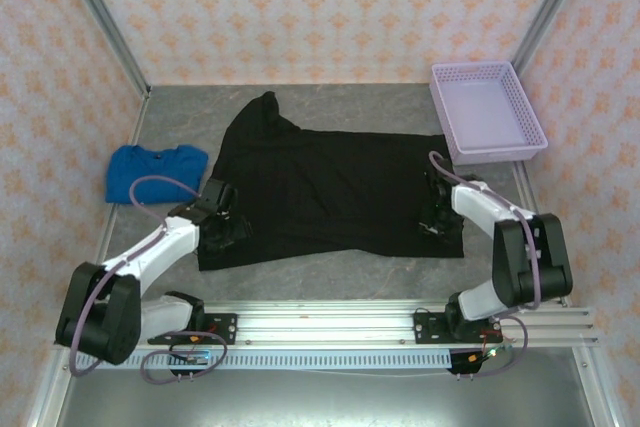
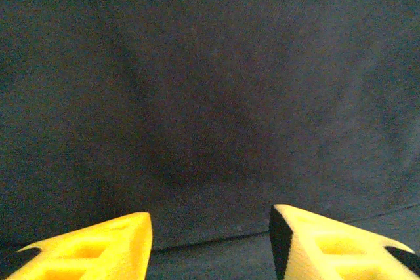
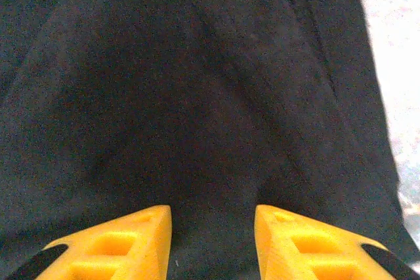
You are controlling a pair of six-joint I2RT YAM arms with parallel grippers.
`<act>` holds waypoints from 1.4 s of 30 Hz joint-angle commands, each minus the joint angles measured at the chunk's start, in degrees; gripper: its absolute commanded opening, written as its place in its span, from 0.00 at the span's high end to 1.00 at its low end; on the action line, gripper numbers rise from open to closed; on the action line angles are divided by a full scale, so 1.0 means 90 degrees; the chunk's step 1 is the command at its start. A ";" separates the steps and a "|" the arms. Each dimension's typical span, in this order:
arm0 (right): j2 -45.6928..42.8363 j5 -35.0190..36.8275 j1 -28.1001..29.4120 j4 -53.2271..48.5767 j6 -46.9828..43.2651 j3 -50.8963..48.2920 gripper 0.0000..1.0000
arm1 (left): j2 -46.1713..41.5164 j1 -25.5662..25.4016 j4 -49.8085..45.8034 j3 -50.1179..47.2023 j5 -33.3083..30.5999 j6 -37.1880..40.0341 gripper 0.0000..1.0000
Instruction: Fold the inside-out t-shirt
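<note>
The inside-out t-shirt point(image 1: 330, 187) lies spread flat across the middle of the grey table, plain black, with one sleeve pointing to the far left. My left gripper point(image 1: 228, 232) rests low over its near-left corner. In the left wrist view its yellow fingers point(image 2: 98, 247) stand apart, the left gripper point(image 2: 210, 234) open over black cloth point(image 2: 210, 96), with a hem edge running between the tips. My right gripper point(image 1: 438, 217) sits on the shirt's right edge. Seen from the right wrist, the right gripper point(image 3: 213, 234) is open above flat black cloth point(image 3: 197, 96), nothing pinched.
A bright blue folded garment point(image 1: 155, 172) lies at the left of the table. A lavender basket point(image 1: 485, 155) stands at the back right, close to the shirt's corner. Bare table point(image 3: 400, 63) shows just right of the shirt's edge. The aluminium rail point(image 1: 330, 322) runs along the near side.
</note>
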 commanded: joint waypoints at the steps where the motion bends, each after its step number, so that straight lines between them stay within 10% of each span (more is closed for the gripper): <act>1: -0.0794 0.0190 0.0098 0.0112 0.0200 0.0180 0.60 | -0.0206 0.0037 0.0062 0.0624 -0.0723 0.0086 0.41; 9: 0.0119 0.0427 0.0145 0.1637 -0.0167 0.1579 0.55 | 0.2745 0.0319 0.1242 0.3746 -0.1074 0.0952 0.37; 26: 0.1017 0.0026 0.0230 0.2229 -0.0213 0.1873 0.54 | 1.0060 0.0351 -0.2285 1.3853 -0.1674 0.2677 0.37; 42: 0.1173 -0.0235 0.0284 0.2365 -0.0049 0.1683 0.53 | 1.0488 0.0312 -0.1488 1.3917 -0.2145 0.2756 0.63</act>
